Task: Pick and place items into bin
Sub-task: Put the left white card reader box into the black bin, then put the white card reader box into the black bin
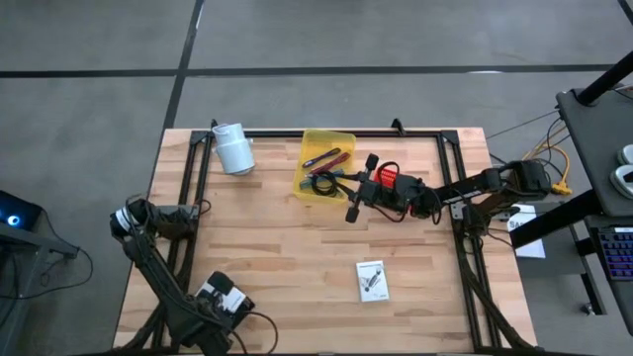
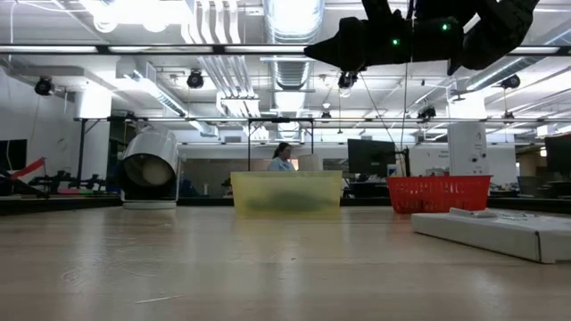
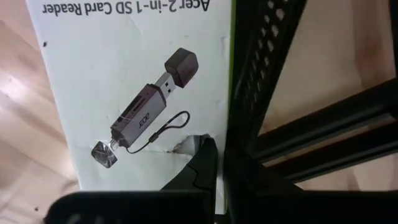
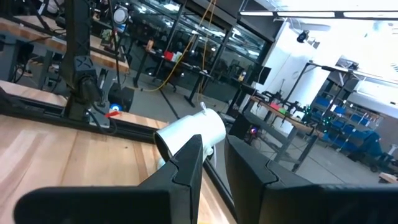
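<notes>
The yellow bin (image 1: 343,138) (image 2: 285,192) stands at the far middle of the table. In it lie a reddish stick (image 1: 334,158), a dark stick (image 1: 318,157) and a coiled black cable (image 1: 321,184). My right gripper (image 1: 341,188) (image 4: 214,155) hovers high over the bin's right edge, empty, its fingers a narrow gap apart. One white card box (image 1: 373,280) (image 2: 500,227) lies flat near the table's middle right. My left gripper (image 1: 223,295) (image 3: 221,162) is shut, moving slowly at the near left corner with the edge of a second white card box (image 3: 137,81) between its fingers.
A white cylindrical cup (image 1: 234,148) (image 2: 150,169) (image 4: 193,130) lies on its side left of the bin. A red basket (image 1: 388,178) (image 2: 437,192) sits right of the bin, under my right arm. Black frame rails (image 1: 198,168) run along the table's edges.
</notes>
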Controlling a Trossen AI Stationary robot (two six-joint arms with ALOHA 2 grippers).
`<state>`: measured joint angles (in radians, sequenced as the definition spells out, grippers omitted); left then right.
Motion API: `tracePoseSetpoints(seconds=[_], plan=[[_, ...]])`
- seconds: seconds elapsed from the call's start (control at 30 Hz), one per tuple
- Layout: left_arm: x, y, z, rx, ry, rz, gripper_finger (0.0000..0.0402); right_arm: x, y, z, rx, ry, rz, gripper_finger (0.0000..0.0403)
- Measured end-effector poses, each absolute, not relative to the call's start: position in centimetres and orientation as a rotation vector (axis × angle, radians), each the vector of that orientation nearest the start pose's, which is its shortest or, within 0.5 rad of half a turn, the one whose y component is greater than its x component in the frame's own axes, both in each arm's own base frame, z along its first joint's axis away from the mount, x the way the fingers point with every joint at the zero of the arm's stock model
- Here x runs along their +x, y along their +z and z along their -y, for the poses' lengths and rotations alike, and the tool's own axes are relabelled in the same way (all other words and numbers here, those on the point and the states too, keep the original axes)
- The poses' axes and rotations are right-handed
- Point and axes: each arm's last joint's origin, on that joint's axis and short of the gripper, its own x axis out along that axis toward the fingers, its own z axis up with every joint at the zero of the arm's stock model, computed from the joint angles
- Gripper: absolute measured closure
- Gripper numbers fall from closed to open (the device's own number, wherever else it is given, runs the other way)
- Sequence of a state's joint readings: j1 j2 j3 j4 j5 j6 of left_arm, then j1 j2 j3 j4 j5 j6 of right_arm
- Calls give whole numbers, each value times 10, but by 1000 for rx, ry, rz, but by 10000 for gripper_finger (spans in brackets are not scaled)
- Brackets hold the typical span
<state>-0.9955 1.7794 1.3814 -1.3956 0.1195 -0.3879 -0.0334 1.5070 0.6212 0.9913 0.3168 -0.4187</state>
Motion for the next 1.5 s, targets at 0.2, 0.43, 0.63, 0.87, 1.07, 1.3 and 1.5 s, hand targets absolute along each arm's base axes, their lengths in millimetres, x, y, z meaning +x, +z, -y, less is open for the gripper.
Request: tracePoseSetpoints(seconds=[0.2, 0.43, 0.63, 0.87, 1.07, 1.3, 1.5], plan=[[160, 228, 257, 523, -449, -1764, 401, 299, 225, 19, -414, -367, 27, 346], [160, 228, 258, 523, -450, -1762, 401, 299, 225, 19, -425, -367, 25, 346], [161, 228, 260, 505, -467, -1744, 401, 299, 225, 19, -425, -368, 26, 346], [163, 227, 263, 487, -486, -1718, 401, 299, 225, 19, -424, -367, 26, 346], [164, 226, 263, 431, -417, -1722, 393, 299, 225, 19, -424, -367, 26, 346], [165, 226, 262, 451, -392, -1696, 331, 299, 225, 19, -424, -367, 26, 346], [165, 226, 261, 438, -328, -1682, 264, 299, 225, 19, -425, -367, 26, 346]])
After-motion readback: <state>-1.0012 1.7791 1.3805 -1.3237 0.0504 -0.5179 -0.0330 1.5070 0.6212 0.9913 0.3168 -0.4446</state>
